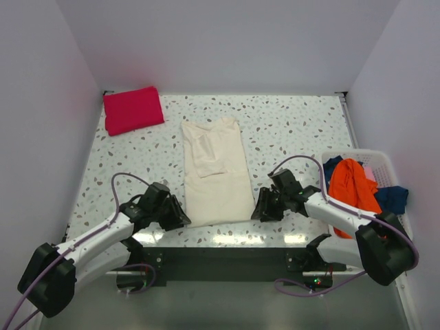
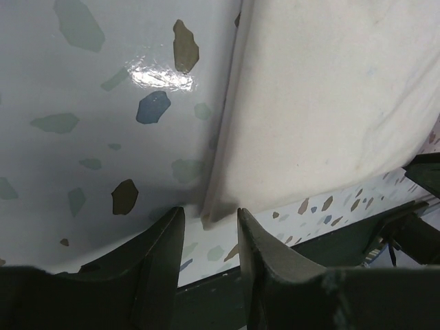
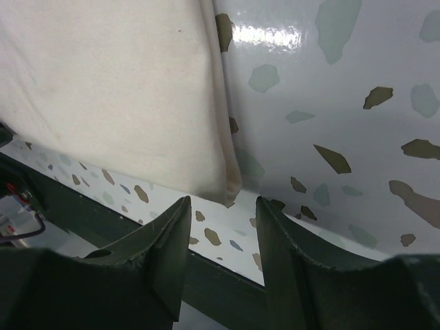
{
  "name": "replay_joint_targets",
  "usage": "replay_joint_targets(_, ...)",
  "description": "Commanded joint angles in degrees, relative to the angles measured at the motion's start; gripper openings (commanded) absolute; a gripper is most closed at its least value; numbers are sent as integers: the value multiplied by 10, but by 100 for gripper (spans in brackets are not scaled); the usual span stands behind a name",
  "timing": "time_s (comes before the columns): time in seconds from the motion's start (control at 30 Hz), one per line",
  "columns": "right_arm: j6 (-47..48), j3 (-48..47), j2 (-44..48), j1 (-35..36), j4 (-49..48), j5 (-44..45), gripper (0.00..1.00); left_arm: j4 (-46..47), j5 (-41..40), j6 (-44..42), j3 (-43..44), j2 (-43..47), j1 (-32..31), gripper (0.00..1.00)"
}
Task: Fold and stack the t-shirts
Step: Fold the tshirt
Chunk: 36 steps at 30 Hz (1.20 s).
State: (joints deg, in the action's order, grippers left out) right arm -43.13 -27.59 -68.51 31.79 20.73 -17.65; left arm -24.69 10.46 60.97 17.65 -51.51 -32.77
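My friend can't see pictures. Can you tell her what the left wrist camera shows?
The left end effector holds its two dark fingers open, right at the near corner of a cream cloth t-shirt. The shirt lies flat on a shiny white table with coloured speckles.

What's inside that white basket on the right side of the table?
An orange t-shirt lies on top in the white basket, with blue cloth under it spilling over the rim. Anything deeper is covered by them, and the right arm hides the basket's near end.
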Motion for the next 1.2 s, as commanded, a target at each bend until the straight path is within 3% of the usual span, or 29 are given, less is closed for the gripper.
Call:
replay_joint_targets(0.0, -15, 6, 3, -2, -20, -11, 46, -8, 6, 6, -25, -8, -10, 41)
replay_joint_targets(0.2, -18, 7, -3, -2, -25, -11, 45, -30, -5, 14, -25, -2, -12, 41)
replay_joint_targets(0.7, -35, 16, -45, -2, -78, -27, 40, 13, -1, 21, -38, -35, -25, 39)
replay_joint_targets(1.03, -29, 1, -33, -2, -61, -22, 18, 42, -24, -16, 24, -67, -25, 15)
replay_joint_targets(1.17, -15, -11, -17, -2, -43, -19, 2, 25, -26, -24, 46, -63, -25, 0)
